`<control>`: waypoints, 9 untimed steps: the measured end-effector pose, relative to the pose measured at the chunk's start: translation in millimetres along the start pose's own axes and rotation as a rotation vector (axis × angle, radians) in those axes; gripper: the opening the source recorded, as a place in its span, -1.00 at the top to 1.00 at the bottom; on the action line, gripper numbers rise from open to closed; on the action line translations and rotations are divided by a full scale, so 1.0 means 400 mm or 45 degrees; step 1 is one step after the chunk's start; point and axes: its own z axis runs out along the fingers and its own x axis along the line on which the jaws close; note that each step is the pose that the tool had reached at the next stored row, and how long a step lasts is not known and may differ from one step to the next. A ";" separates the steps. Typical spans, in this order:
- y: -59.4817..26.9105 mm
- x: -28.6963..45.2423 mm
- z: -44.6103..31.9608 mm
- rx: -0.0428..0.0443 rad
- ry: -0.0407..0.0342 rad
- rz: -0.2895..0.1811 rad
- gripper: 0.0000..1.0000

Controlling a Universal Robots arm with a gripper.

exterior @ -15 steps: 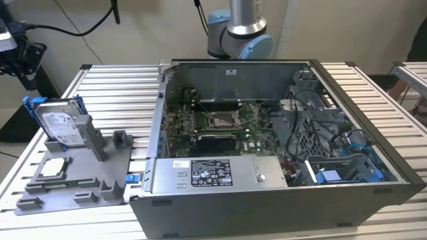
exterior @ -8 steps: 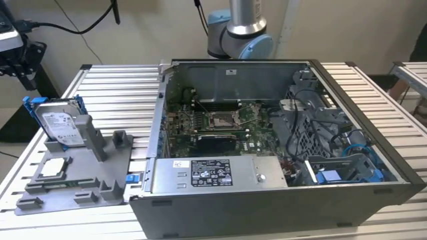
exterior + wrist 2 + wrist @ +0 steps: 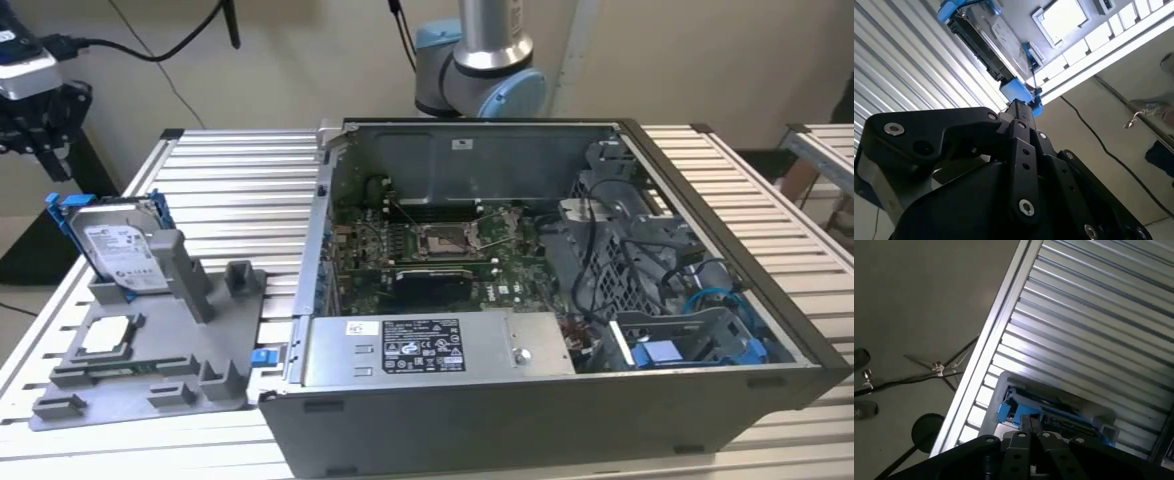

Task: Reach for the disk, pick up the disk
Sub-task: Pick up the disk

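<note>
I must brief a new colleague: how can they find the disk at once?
On the slatted table, beside the open computer case toward the exterior view's left, lies a grey tray. The disk stands upright at its far end, blue-railed, unlike the flat square chip nearby.

Your exterior view looks down at a slant from high over the slatted table [image 3: 220, 165]. It takes in the whole open computer case [image 3: 561, 300] from some way off, with the disk [image 3: 120, 245] at the exterior view's left. Both wrist views sit close behind the gripper [image 3: 1021, 110], looking along its black links, and they share the disk, the table's edge and the floor [image 3: 914, 315] beyond.
</note>
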 end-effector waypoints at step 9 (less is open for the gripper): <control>0.000 0.000 0.000 0.001 0.0076 -0.207 1.00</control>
